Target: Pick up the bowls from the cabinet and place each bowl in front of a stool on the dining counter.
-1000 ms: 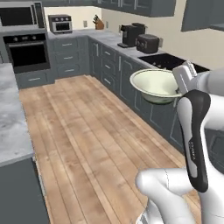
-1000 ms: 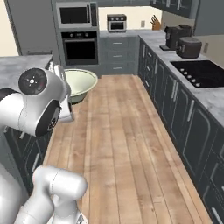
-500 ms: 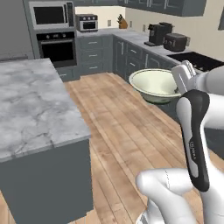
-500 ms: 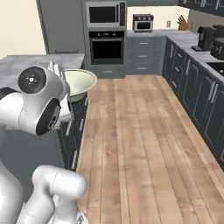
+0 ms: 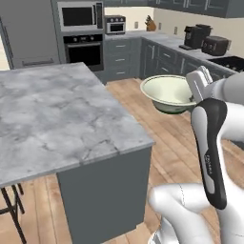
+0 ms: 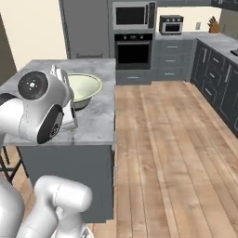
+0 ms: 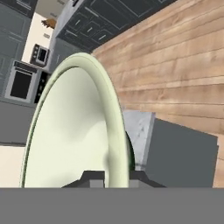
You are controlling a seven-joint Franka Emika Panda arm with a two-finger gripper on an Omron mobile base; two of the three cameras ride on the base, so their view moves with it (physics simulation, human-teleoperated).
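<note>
Gripping the rim of a round cream-pale green ceramic bowl (image 5: pixel 167 93), the jaws of the white arm's gripper (image 5: pixel 196 95) are seen clenched on it. The bowl is held upright in the air, off the floor and beside the far right corner of the large grey-veined marble bench (image 5: pixel 57 114); in the right base view it is seen over the bench's top. A black wall oven (image 6: pixel 134 49) and a microwave (image 6: pixel 134 15) are seen beyond. Faint writing on the arm's dark forearm panel cannot be read.
</note>
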